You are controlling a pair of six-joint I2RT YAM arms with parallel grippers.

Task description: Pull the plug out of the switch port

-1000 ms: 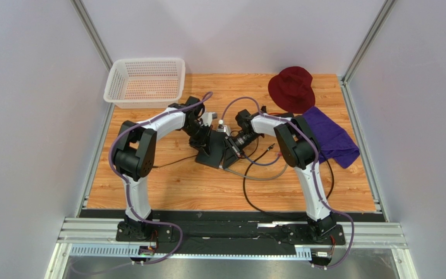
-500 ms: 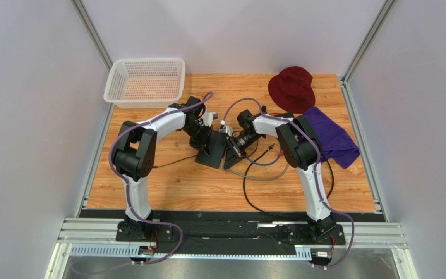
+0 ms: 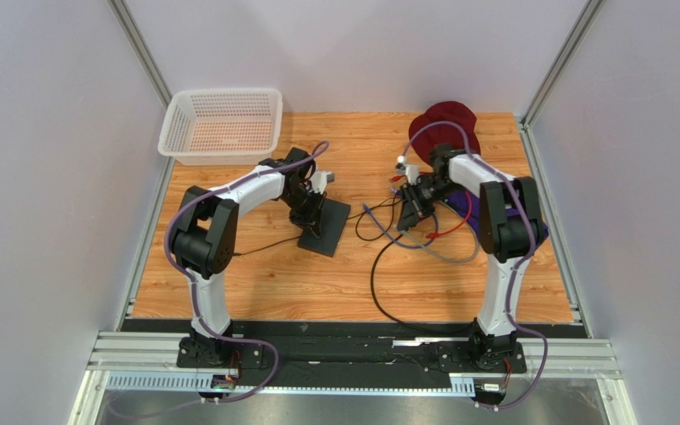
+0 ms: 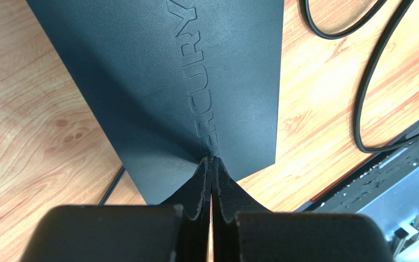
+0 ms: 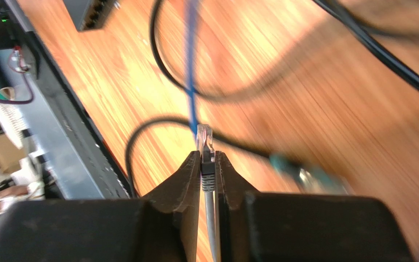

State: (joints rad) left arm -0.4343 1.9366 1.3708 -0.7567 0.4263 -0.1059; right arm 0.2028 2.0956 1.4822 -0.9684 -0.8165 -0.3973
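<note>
Nearest the bases: a loop of black cable [image 3: 377, 288] lying slack on the wooden table [image 3: 255, 283]. Mid-table, two separate stations. Left gripper [image 4: 211, 162]: fingers pressed together with nothing between them, tips bearing on the lid of the switch [image 4: 184, 82] close to one edge. It reads as a hold-down, not a grasp. Right gripper [image 5: 207, 159]: pinching the plug [image 5: 204, 136] just behind its clear head, grey lead running back between the fingers toward the wrist. The plug's long axis is in line with the fingers, tip pointing away from the wrist. Key relation: plug and switch are well apart, with bare wood and cable loops between them. From the right claw the switch lies off to the robot's left. The right wrist view catches only its corner at upper left of frame, with the row holding the switch port [image 5: 91, 15] turned this way. Which socket held the plug I cannot tell; too small. Judgement: the plug is clear of the port, so the pull looks done. What is left is likely setting the plug down and letting go, with only slack cable underneath. The right arm alone has the plug; the left arm is the one nearer the switch. Far side: dark red hat [image 3: 445, 119] behind the right arm, white basket [image 3: 224, 124] at the far left corner.
</note>
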